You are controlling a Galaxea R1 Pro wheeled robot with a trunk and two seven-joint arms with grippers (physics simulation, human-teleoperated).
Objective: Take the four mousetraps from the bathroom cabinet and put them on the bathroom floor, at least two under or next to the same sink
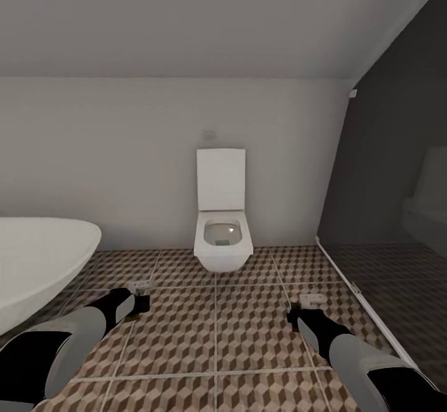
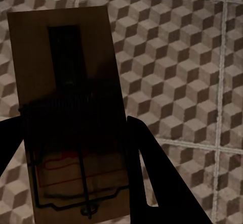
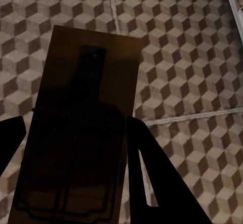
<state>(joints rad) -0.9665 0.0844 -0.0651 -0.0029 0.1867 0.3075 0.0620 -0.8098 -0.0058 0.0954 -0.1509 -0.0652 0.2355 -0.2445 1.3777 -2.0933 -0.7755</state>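
Observation:
Each of my grippers carries a mousetrap over the cube-patterned bathroom floor (image 1: 217, 331). In the left wrist view a brown board with a wire spring, one mousetrap (image 2: 71, 107), is held between the dark fingers (image 2: 147, 178) of my left gripper (image 2: 76, 168). In the right wrist view a second mousetrap (image 3: 83, 128) is held the same way in my right gripper (image 3: 76, 168). In the head view the left gripper (image 1: 138, 300) and right gripper (image 1: 299, 314) hang low over the tiles, and each trap (image 1: 139, 286) (image 1: 312, 300) shows at most as a small dark brown bit at its tip. The cabinet and sink are out of view.
A white wall-hung toilet (image 1: 222, 226) stands straight ahead against the back wall. The white oval bathtub (image 1: 37, 263) juts in from the left beside my left arm. A dark glass shower partition (image 1: 385, 213) with a white floor rail closes off the right.

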